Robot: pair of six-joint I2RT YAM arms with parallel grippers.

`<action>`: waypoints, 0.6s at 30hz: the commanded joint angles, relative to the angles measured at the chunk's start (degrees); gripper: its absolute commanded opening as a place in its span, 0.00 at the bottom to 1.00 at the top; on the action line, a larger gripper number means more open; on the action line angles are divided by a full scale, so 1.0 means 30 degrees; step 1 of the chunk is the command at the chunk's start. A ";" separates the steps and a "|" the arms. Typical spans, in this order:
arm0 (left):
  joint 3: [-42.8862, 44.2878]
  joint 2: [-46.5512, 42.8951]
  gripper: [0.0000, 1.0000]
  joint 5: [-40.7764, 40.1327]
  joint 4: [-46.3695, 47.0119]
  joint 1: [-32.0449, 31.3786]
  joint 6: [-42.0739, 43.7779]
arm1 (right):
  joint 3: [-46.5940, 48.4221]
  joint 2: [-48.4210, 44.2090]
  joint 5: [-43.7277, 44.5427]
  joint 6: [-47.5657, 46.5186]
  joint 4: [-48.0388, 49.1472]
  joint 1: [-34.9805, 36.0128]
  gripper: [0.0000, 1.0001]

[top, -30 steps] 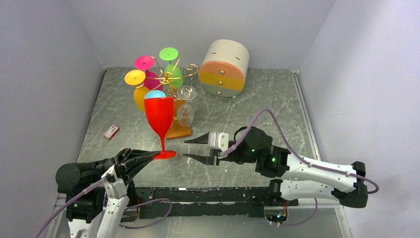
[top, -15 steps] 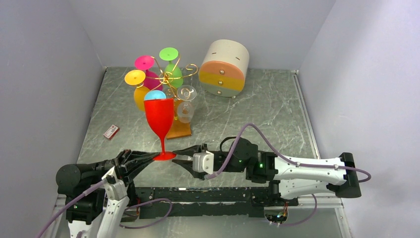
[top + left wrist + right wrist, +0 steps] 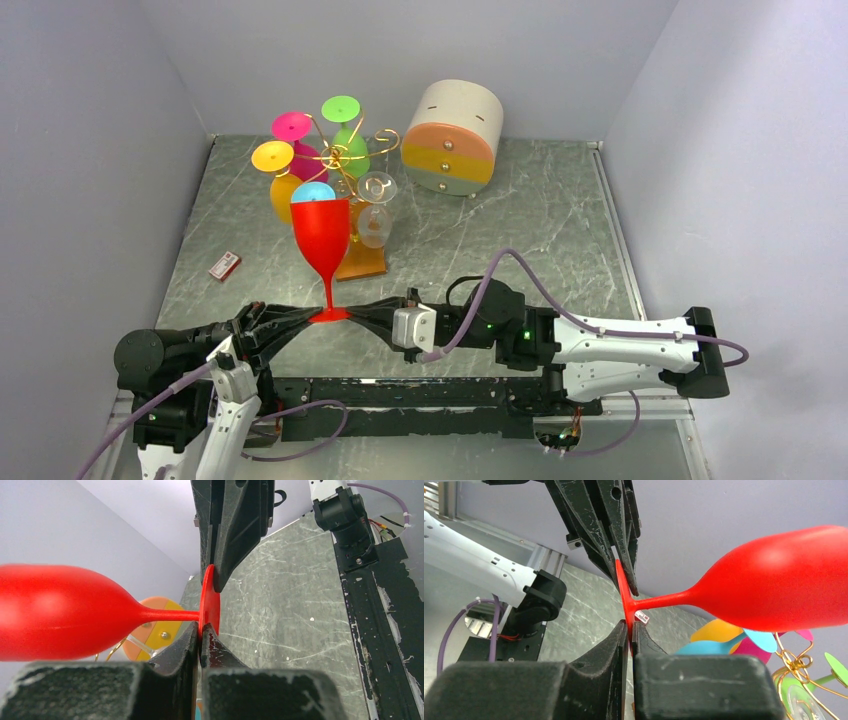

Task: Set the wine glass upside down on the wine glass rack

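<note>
The wine glass (image 3: 321,232) stands upright in front of the rack (image 3: 345,160), its foot pinched from opposite sides by the left gripper (image 3: 312,315) and right gripper (image 3: 356,308); one should release only once the other grips firmly, then invert it slowly.

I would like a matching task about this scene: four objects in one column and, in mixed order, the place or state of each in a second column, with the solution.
Column A
1. red wine glass
2. wine glass rack
3. round drawer box
4. small red box

Column B
a) lies flat on the table, near its left edge
b) carries coloured glasses upside down
c) upright, foot gripped by the left pincer and the right pincer
d) stands at the back, right of the rack

Pairs: 1-c, 2-b, 3-d, 4-a
</note>
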 commanded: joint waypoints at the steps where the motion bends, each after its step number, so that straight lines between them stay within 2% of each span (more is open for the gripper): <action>1: 0.0113 -0.0237 0.07 0.0240 -0.0045 0.0119 0.0269 | -0.0102 -0.0226 0.0367 0.0083 0.1331 0.0088 0.03; 2: 0.0101 -0.0233 0.07 0.0253 -0.0010 0.0118 0.0226 | -0.0116 -0.0239 0.0425 0.0081 0.1321 0.0095 0.00; 7: 0.0145 -0.0253 0.07 0.0096 0.0022 0.0118 0.0118 | -0.0234 -0.0396 0.0517 -0.0004 0.1248 0.0117 0.00; 9: 0.0221 -0.0274 0.11 -0.0058 -0.0014 0.0118 0.0119 | -0.0277 -0.0550 0.0525 -0.0080 0.1220 0.0139 0.00; 13: 0.0293 -0.0270 0.24 -0.0205 -0.0091 0.0118 0.0202 | -0.0468 -0.0938 0.0518 -0.0504 0.1205 0.0196 0.00; 18: 0.0352 -0.0199 0.52 -0.0083 -0.0245 0.0118 0.0251 | -0.0562 -0.1644 0.1256 -0.1289 0.0974 0.0211 0.00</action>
